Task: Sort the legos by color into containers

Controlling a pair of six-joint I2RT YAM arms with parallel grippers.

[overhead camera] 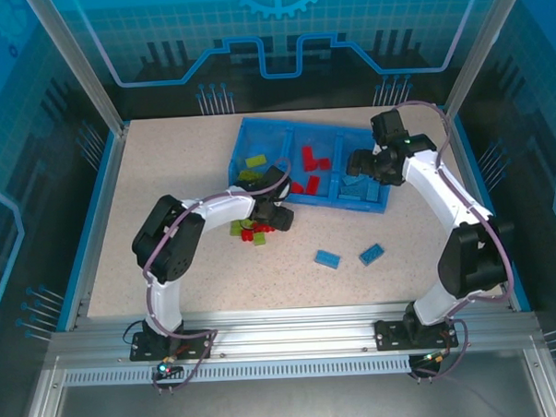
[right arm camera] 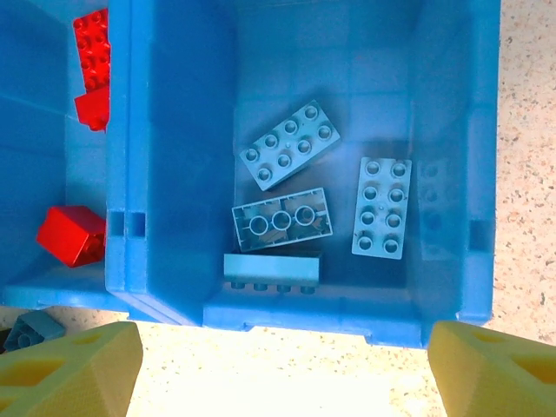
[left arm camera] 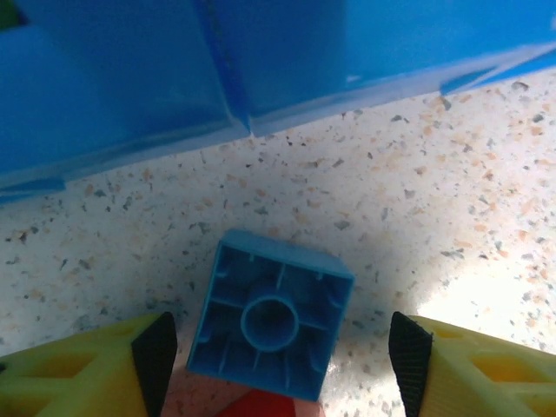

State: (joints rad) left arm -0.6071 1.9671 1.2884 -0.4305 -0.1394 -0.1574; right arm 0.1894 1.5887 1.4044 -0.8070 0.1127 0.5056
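Note:
The blue tray (overhead camera: 241, 136) holds lime legos (overhead camera: 253, 163) in its left container, red legos (overhead camera: 311, 164) in the middle one and light blue legos (overhead camera: 360, 188) in the right one. My left gripper (overhead camera: 276, 212) is low over the table just in front of the tray. Its jaws stand open on either side of an upside-down blue square lego (left arm camera: 271, 313), with a gap on each side. A red lego (left arm camera: 261, 407) lies just below it. My right gripper (right arm camera: 287, 365) hangs open and empty over the right container, above several light blue legos (right arm camera: 289, 143).
Loose red and lime legos (overhead camera: 251, 231) lie by the left gripper. Two blue legos (overhead camera: 328, 258) (overhead camera: 371, 253) lie on the speckled table (overhead camera: 166, 176) in front of the tray. The tray's front wall (left arm camera: 130, 95) rises close ahead of the left fingers.

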